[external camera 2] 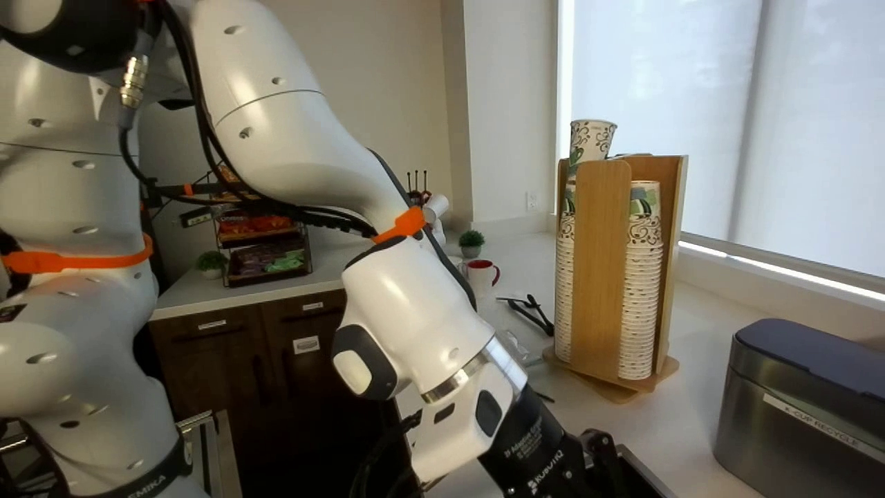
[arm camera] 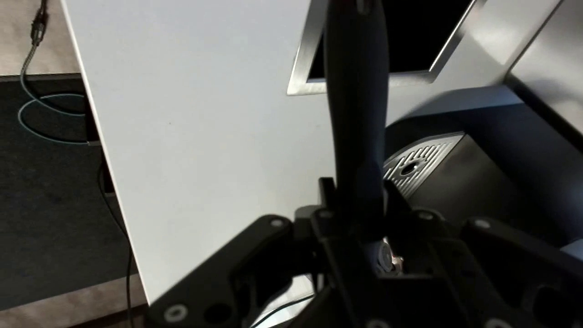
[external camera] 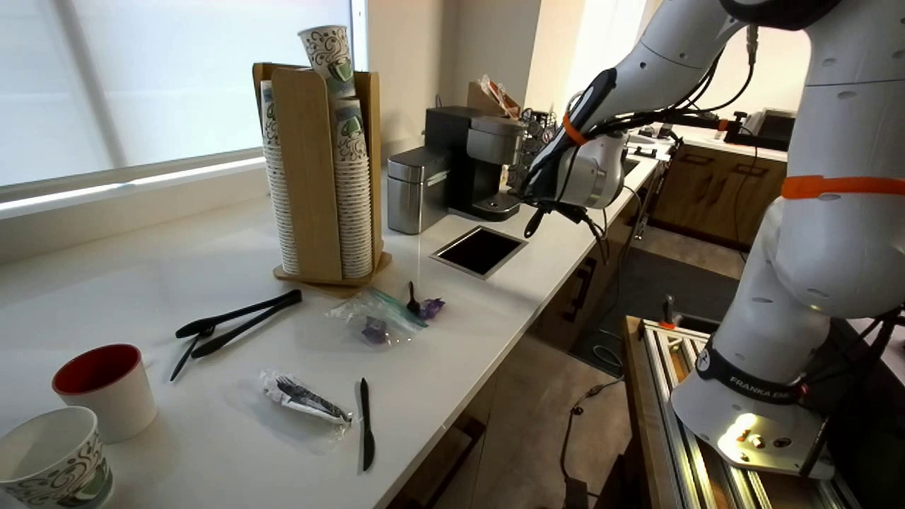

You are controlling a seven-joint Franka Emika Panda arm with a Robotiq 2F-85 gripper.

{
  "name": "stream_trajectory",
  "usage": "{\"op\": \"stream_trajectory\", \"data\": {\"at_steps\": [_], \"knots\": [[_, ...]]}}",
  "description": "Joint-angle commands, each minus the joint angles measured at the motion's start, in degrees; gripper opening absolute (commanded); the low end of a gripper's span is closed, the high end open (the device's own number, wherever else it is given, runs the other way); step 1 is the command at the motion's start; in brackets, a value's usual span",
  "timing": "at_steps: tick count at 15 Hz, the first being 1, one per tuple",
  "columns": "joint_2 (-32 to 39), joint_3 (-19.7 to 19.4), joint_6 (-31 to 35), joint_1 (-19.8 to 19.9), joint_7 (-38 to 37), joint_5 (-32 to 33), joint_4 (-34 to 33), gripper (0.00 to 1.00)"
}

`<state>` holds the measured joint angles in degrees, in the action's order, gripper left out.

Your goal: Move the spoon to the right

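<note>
Gripper [arm camera: 359,200] is clamped on the black spoon [arm camera: 357,100] by its handle, held above the counter [arm camera: 205,114] nr the coffee machine [external camera: 470,159]; bowl's out of sight. Prob. light, stiff plastic, smooth so poss. slippy, not fragile. Best grip: on the handle, fairly close to bowl, b/c bowl wt. may twist it.

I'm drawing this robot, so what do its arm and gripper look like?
The arm is white and rounded, with orange bands and black cables. Low down, a black ring shows FRANKA in pale letters. The gripper is black, with ROBOTIQ in white letters and jointed jaws.
</note>
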<state>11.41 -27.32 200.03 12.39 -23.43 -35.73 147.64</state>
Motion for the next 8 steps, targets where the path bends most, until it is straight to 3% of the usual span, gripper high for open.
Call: {"op": "stream_trajectory", "data": {"at_steps": [1, 5, 8], "knots": [[0.23, -0.38, -0.67, -0.72, 0.8, -0.74, -0.17, 0.07], [3.71, -4.18, -9.9, -0.39, 4.13, -0.78, -4.14, 0.07], [7.28, -9.26, -17.79, -1.08, 5.22, 0.85, -8.57, 0.07]]}}
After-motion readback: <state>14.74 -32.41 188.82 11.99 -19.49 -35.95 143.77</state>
